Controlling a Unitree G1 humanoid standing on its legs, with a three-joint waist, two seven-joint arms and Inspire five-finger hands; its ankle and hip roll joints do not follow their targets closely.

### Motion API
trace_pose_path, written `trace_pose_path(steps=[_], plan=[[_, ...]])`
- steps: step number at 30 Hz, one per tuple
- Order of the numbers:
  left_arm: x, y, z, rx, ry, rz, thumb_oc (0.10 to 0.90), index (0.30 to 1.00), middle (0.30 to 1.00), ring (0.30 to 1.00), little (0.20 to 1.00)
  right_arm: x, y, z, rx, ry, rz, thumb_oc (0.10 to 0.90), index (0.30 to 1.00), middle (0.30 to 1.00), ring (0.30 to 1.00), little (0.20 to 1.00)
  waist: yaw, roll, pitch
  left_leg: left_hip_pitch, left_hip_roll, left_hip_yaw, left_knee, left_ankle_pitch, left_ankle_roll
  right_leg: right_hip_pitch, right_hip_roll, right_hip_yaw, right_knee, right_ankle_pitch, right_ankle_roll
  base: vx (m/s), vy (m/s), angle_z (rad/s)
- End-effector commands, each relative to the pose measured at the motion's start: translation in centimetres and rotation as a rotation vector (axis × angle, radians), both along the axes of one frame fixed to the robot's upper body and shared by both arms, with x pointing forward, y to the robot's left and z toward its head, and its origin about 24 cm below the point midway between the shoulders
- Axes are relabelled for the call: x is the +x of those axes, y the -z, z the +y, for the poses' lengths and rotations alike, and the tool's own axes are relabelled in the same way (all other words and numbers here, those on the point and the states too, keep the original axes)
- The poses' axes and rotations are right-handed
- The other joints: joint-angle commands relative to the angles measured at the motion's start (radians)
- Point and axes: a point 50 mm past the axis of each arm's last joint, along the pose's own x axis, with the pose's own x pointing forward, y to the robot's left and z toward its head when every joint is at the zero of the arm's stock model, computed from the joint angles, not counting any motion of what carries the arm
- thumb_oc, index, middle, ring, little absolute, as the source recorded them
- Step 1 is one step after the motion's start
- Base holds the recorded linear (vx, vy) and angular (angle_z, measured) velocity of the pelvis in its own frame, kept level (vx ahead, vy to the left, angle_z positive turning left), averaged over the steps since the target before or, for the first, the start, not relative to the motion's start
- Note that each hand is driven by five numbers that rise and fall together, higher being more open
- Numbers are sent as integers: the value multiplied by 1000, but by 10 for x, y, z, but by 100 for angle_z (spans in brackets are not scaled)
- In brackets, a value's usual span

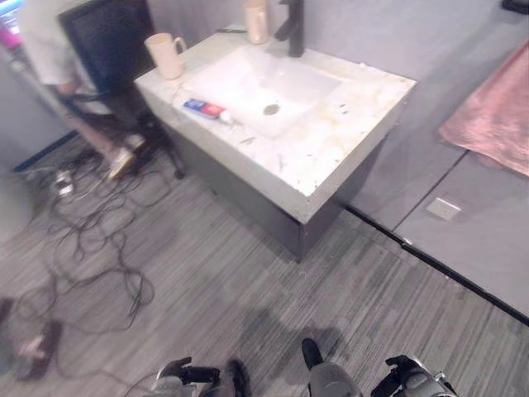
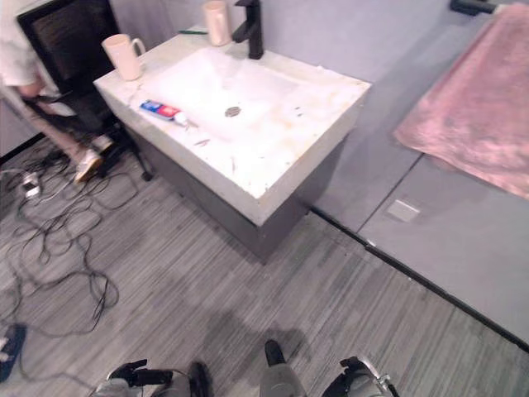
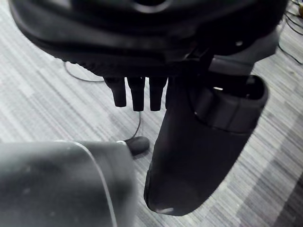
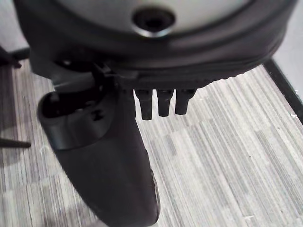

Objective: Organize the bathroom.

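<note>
My left hand (image 1: 183, 372): hung low and near, fingers straight, holding nothing.
My right hand (image 1: 398, 374): likewise slack and empty, nothing yet within reach.
Toothpaste tube (image 1: 206, 109): lay loose on the sink counter (image 1: 347, 141), far left.
Mug (image 1: 166, 55): stood at the far-left corner, probably the tube's home.

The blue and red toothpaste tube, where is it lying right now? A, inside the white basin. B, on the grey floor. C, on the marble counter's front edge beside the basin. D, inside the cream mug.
C: the blue and red toothpaste tube lies flat on the marble counter, along the front edge beside the white basin, apart from the cream mug.
</note>
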Motion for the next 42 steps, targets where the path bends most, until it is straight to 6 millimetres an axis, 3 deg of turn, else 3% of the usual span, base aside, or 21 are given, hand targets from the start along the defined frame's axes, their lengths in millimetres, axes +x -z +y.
trace_pose_path(steps=[1,2,3,6,9,15,19,21,24,26,27,30,31,32,34,35,37,42], plan=[[4,-6,17,56,-70,-29,800,900,900,900,900,-27,2,-16,-93,-12,114,800,900,900,900,900,16,-3,-56,46,38,-25,7,141,-3,-77,-29,-148,14,44,100,269,200,-148],[3,-6,17,58,-59,-25,800,900,900,900,900,-27,3,-15,-91,-12,117,800,900,900,900,900,18,-2,-60,48,40,-8,3,130,-2,-81,-38,-154,19,41,105,293,256,-166],[1,-5,16,73,-7,-13,800,900,900,900,900,-27,3,-16,-78,1,129,800,900,900,900,900,14,4,-64,70,34,60,-13,88,3,-91,-75,-172,49,31,119,194,179,-140],[4,-6,17,78,18,-16,800,900,900,900,900,-29,4,-15,-67,12,121,800,900,900,900,900,17,11,-55,49,-3,64,13,73,4,-99,-97,-158,57,36,132,190,301,-77],[7,-9,23,85,-4,-37,800,900,900,900,900,-32,6,-14,-44,-15,152,800,900,900,900,900,14,16,-47,57,-36,117,-9,46,38,-108,-125,-154,47,52,146,143,277,-28],[4,-10,32,96,7,-3,800,900,900,900,900,-44,13,-3,0,15,152,800,900,900,900,900,-1,13,-35,57,-77,177,9,3,73,-108,-137,-132,51,59,166,101,184,-37],[-9,-6,37,99,-15,59,800,900,900,900,900,-48,16,1,-5,-62,157,800,900,900,900,900,11,-9,-29,63,-83,222,18,-20,93,-124,-96,-165,152,-7,158,93,148,-71],[-15,-5,40,100,-90,76,800,900,900,900,900,-47,16,2,-5,-140,161,800,900,900,900,900,23,-23,-30,87,-78,266,2,-41,90,-134,-55,-221,253,-104,153,121,93,-292],[-15,-6,43,124,-132,72,800,900,900,900,900,-50,18,5,16,-143,167,800,900,900,900,900,39,-54,-44,86,-84,313,21,-41,76,-107,-26,-274,191,-81,135,57,-150,-141],[-17,-6,43,141,-77,68,800,900,900,900,900,-58,21,6,40,-66,169,800,900,900,900,900,44,-63,-52,61,-88,290,88,-53,70,-92,-3,-252,176,-73,111,39,-261,-69],[-18,-5,42,140,-32,62,800,900,900,900,900,-62,22,5,47,-18,167,800,900,900,900,900,47,-68,-51,40,-89,267,177,-67,63,-77,10,-250,172,-69,90,67,-258,7],[-20,-5,42,133,16,51,800,900,900,900,900,-64,22,2,49,51,155,800,900,900,900,900,65,-75,-44,-67,-53,197,441,12,20,-13,42,-235,134,-56,37,43,-237,13],[-20,-6,44,131,12,49,800,900,900,900,900,-62,21,2,60,69,144,800,900,900,900,900,72,-81,-46,-87,-56,191,470,15,40,-13,39,-234,127,-42,25,23,-138,-19],[-22,-6,45,124,13,52,800,900,900,900,900,-60,21,2,84,111,106,800,900,900,900,900,84,-85,-50,-98,-69,164,497,-20,58,9,39,-227,123,-45,19,35,-60,-56],[-23,-6,46,126,26,59,800,900,900,900,900,-57,21,4,113,131,85,800,900,900,900,900,93,-84,-60,-86,-81,152,441,-34,67,23,43,-218,116,-43,26,81,40,-73],[-24,-6,47,125,26,60,800,900,900,900,900,-57,22,7,137,133,92,800,900,900,900,900,102,-79,-74,-24,-100,135,264,-48,78,18,45,-207,110,-39,43,60,117,-48],[-23,-6,46,120,10,53,800,900,900,900,900,-54,23,9,161,157,74,800,900,900,900,900,111,-61,-74,29,-104,89,124,-21,73,-18,52,-193,138,-49,54,12,186,-63],[-16,-9,49,130,-26,28,800,900,900,900,900,-46,23,17,225,108,52,800,900,900,900,900,96,-46,-57,107,-101,95,33,4,55,-23,33,-211,112,-29,75,3,124,-43]])
